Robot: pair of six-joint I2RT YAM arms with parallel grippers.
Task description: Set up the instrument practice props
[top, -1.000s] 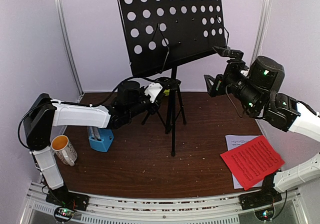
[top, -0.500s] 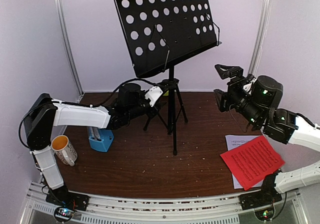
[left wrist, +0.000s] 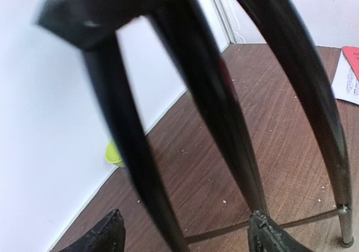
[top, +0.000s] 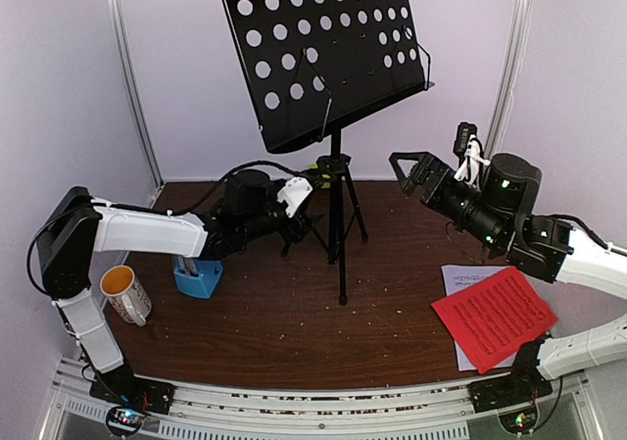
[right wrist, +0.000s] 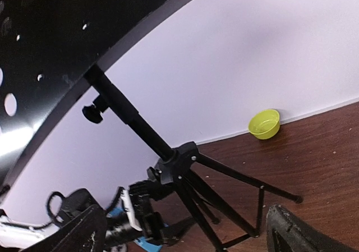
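Top view: the stand (top: 323,58) is standing upright mid-counter (top: 274,332), toward the far edge. The left gripper (top: 302,210) is hanging by its hub, and the right gripper (top: 411,166) is gaping wide just right of it. The red sheet (top: 495,315) is lying on the white sheet (top: 458,278) at the right edge. The metronome (top: 196,275) is sitting near the left edge.

Left wrist: two stand legs (left wrist: 219,111) are passing between the wide-spread gripper (left wrist: 188,235).

Right wrist: the gripper (right wrist: 188,232) is gaping, holding nothing, and facing the stand (right wrist: 168,151).

music stand (top: 304,117) upright, centre-back | red sheet (top: 495,317) atop white sheet (top: 458,281), right | blue metronome (top: 196,275), left
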